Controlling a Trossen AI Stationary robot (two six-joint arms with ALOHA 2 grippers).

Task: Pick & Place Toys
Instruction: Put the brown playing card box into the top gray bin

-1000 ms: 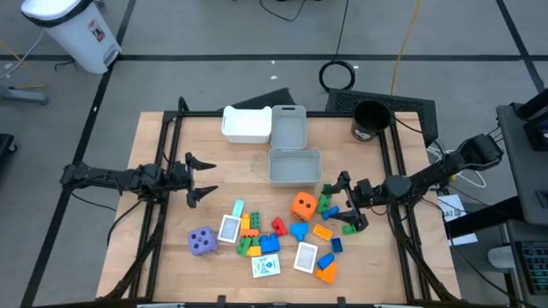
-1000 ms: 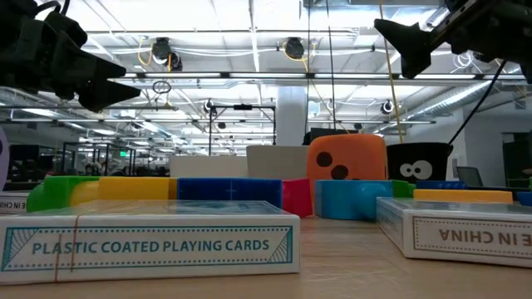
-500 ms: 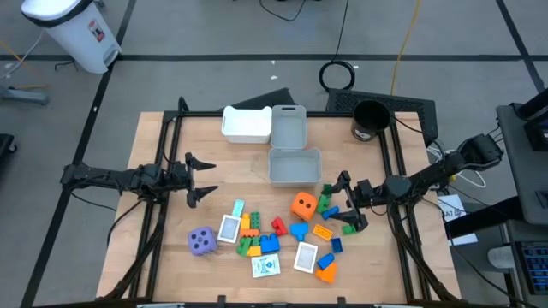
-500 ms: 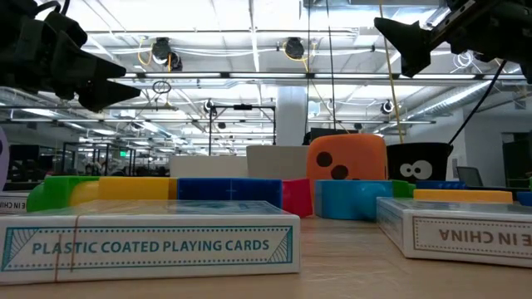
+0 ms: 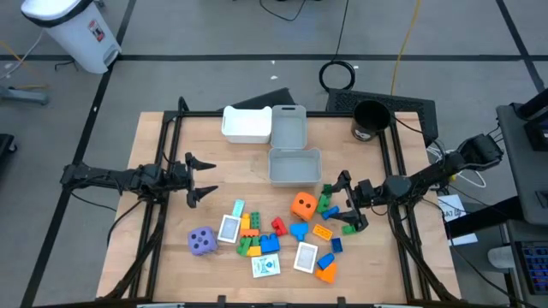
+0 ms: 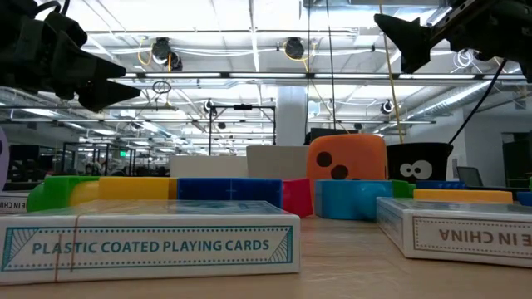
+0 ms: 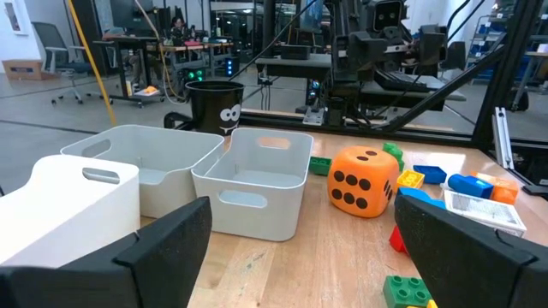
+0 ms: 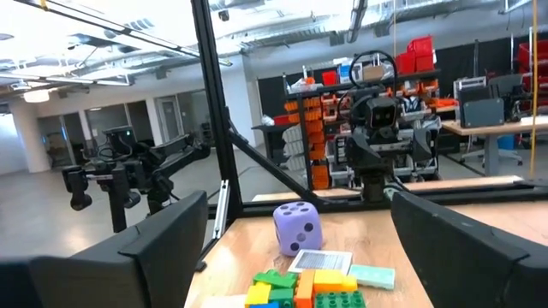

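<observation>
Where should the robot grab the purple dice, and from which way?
Grip the purple dice across two opposite flat side faces, coming straight down from above. It's a cube standing flat and clear on most sides, with only the card box close, so open fingers should fit.

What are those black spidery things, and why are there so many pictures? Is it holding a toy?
Those are two robot arms. Each ends in a gripper, like a hand with two fingers. One picture looks down from above, one looks across the table top, and two come from small cameras on the arms' wrists. The left gripper hangs open over bare table. The right gripper hangs open beside the toys. Neither holds anything. On the table lie little building blocks, an orange die, a purple die and packs of playing cards. Behind them stand three empty bins and a black cup with cartoon eyes.
</observation>
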